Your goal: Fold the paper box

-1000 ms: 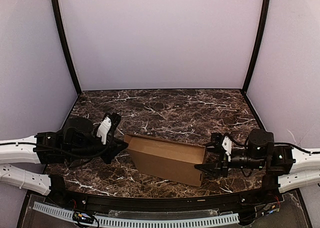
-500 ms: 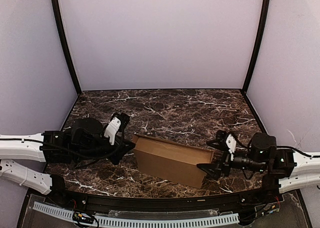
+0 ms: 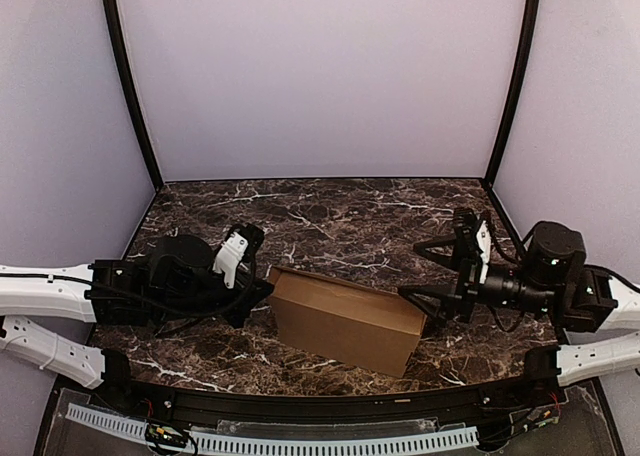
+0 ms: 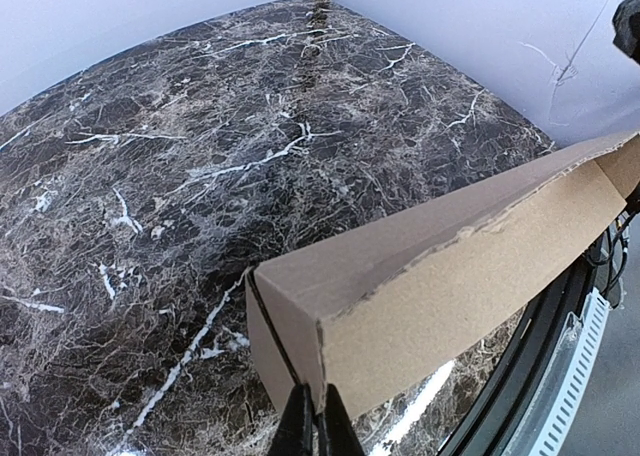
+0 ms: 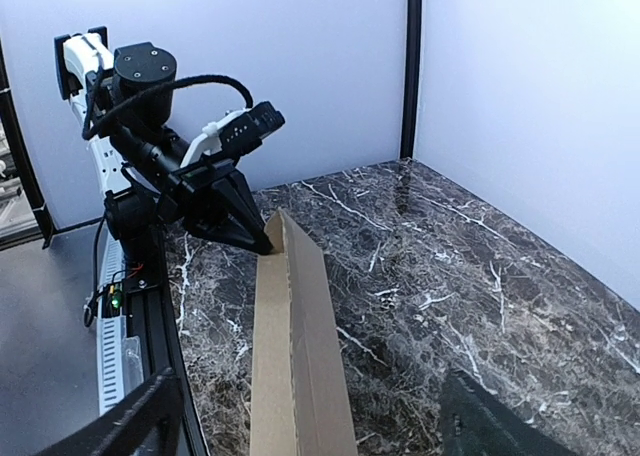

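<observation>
The paper box (image 3: 345, 321) is a plain brown, long shallow carton standing on the marble table (image 3: 330, 216), near the front. My left gripper (image 3: 264, 292) is shut on its left end; in the left wrist view the gripper (image 4: 312, 423) pinches the lower corner edge of the box (image 4: 440, 276). My right gripper (image 3: 409, 269) hangs open just past the box's right end, a little above it. In the right wrist view the box (image 5: 295, 336) runs away from between the wide fingers (image 5: 135, 426), and neither touches it. The right gripper (image 5: 312, 396) holds nothing.
White walls with black corner posts (image 3: 130, 96) close in the table on three sides. A black rail with a white cable chain (image 3: 300, 438) runs along the front edge. In the right wrist view the left arm (image 5: 190, 166) stands at the box's far end.
The right gripper has opened, let go of the box's right end, and risen back to the right. The left gripper has carried the box's left end slightly to the right.
</observation>
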Robot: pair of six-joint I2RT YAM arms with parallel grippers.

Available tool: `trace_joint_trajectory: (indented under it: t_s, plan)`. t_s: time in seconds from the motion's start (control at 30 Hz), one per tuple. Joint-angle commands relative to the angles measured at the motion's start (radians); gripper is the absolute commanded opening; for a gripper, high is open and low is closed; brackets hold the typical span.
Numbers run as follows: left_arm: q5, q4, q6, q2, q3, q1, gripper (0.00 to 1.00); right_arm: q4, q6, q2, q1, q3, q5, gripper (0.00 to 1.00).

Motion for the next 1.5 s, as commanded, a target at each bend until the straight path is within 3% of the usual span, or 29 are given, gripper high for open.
trace_joint_trajectory:
  t_s: [0.0,0.1,0.23,1.07,1.3,1.47]
  plan:
    - [0.026,-0.185,-0.009,0.041,-0.039,-0.009,0.01,-0.057,0.009,0.128,0.001,0.145,-0.009,0.76]
    - [0.02,-0.186,-0.01,0.039,-0.043,-0.011,0.01,-0.097,0.032,0.225,0.001,0.22,-0.017,0.52]
    - [0.014,-0.186,-0.01,0.039,-0.046,-0.014,0.01,-0.108,0.064,0.306,0.0,0.264,-0.018,0.35]
    - [0.007,-0.166,-0.007,0.018,-0.057,-0.022,0.01,-0.137,0.176,0.493,0.002,0.299,-0.109,0.21]
    - [0.009,-0.131,-0.012,-0.01,-0.067,-0.021,0.1,-0.137,0.18,0.532,0.002,0.275,-0.113,0.12]
    - [0.024,-0.123,-0.015,-0.031,-0.068,-0.022,0.24,-0.141,0.187,0.551,0.002,0.245,-0.087,0.11]
